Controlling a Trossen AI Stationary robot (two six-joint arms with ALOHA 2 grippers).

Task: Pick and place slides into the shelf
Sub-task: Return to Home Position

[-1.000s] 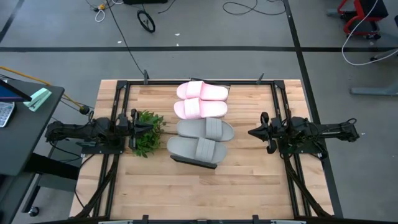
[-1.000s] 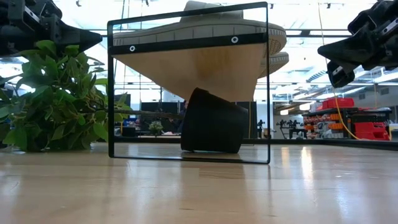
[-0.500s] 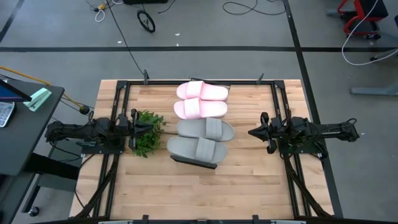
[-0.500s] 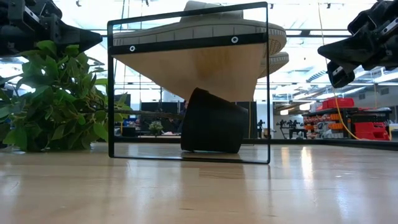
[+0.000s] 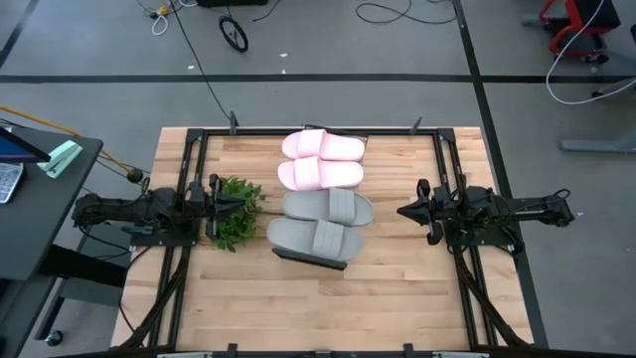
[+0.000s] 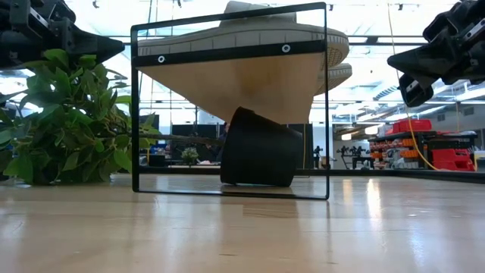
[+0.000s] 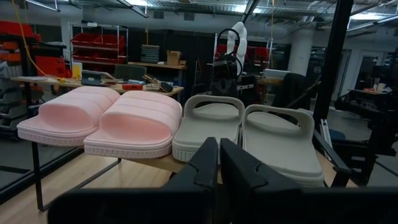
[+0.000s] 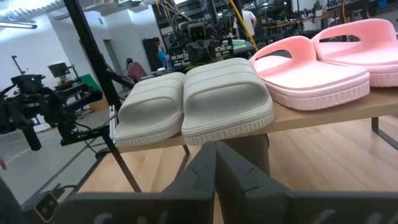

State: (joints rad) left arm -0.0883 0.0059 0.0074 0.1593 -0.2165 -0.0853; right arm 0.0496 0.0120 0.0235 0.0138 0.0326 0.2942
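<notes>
4 slides [image 5: 328, 209] are seen lined on the shelf [image 5: 316, 261]. Left end effector [image 5: 238, 204] and right end effector [image 5: 403, 211] are held clenched, empty, flanking it. Risk: plant [image 5: 234, 227] could be snagged by left arm motion.

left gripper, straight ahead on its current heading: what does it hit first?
Most likely the grey slide next to the pink pair, on the shelf. The left gripper points straight at it, about slide height in the low view. Exact height is hard to judge; it could catch the shelf edge.
</notes>
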